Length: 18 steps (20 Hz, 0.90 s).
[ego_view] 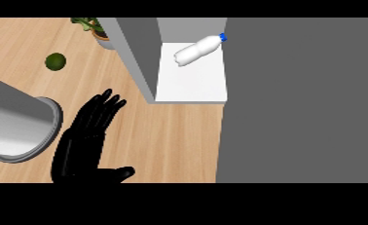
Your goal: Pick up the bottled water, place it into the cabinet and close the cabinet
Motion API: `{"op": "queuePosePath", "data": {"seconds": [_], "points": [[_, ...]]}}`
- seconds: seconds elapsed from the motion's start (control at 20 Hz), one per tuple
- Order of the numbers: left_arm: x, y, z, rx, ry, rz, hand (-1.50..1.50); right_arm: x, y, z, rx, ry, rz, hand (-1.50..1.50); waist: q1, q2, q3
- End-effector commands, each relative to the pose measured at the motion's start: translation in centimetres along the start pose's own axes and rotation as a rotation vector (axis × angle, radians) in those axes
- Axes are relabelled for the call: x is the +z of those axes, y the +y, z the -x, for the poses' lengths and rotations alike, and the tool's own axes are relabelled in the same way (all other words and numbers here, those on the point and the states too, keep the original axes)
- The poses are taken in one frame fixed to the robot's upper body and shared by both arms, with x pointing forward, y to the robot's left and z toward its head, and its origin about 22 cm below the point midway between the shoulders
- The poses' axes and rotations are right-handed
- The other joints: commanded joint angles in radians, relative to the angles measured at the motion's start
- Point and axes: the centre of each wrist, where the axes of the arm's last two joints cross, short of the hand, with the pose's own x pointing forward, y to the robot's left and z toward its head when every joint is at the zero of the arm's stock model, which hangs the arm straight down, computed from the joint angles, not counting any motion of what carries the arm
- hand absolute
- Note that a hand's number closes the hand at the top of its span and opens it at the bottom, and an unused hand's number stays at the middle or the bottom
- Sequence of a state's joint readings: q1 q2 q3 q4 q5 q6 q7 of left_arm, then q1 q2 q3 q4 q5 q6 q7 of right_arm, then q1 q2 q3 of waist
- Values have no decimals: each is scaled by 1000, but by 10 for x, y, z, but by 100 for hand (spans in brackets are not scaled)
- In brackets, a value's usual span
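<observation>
One hand shows, the left hand, coming up from the lower left of the frame with its fingers straight and spread and the thumb out to the side; it is released, grasping nothing, and rests over the wooden counter. The right hand is nowhere in view. Just left of the hand, at the frame's left edge, sits a grey round metal vessel, only partly seen. Further up and left lies a small dark green fruit, and beyond it, at the upper edge, a potted plant stands against the cabinet's side wall.

Up and to the right of the hand is the cabinet, its white shelf open to view. The bottled water lies on its side at the back of that shelf, blue cap toward the upper right, touching or close against the large grey panel that fills the right half of the frame. I take this panel for the cabinet door, standing open.

By my judgement the picking and placing are done, and the step in hand is the closing. That calls for a hand to get to the panel and swing it across the shelf opening; the bottle lies far enough back that it should not block the door.
</observation>
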<state>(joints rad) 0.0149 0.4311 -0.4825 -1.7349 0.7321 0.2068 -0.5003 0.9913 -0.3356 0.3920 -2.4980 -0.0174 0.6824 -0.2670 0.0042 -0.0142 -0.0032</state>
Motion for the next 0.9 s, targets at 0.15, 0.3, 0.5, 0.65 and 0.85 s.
{"op": "queuePosePath", "data": {"seconds": [0.15,0.3,0.5,0.65,0.85], "points": [[27,30,-21,30,7,-59,-150,-23,16,-52,163,-24,-226,150,14,0,-5],[35,36,-32,43,13,-64,-150,-29,17,-44,180,4,-268,150,22,-9,-8],[39,48,-43,27,10,-60,-150,-35,19,-43,166,-7,-308,150,44,-6,-12],[40,58,-55,20,-9,-68,-150,-36,29,-40,40,-45,-236,150,34,-2,-12],[47,68,-65,19,-2,-50,-150,-42,37,-27,-93,-109,-190,150,76,8,-11]]}}
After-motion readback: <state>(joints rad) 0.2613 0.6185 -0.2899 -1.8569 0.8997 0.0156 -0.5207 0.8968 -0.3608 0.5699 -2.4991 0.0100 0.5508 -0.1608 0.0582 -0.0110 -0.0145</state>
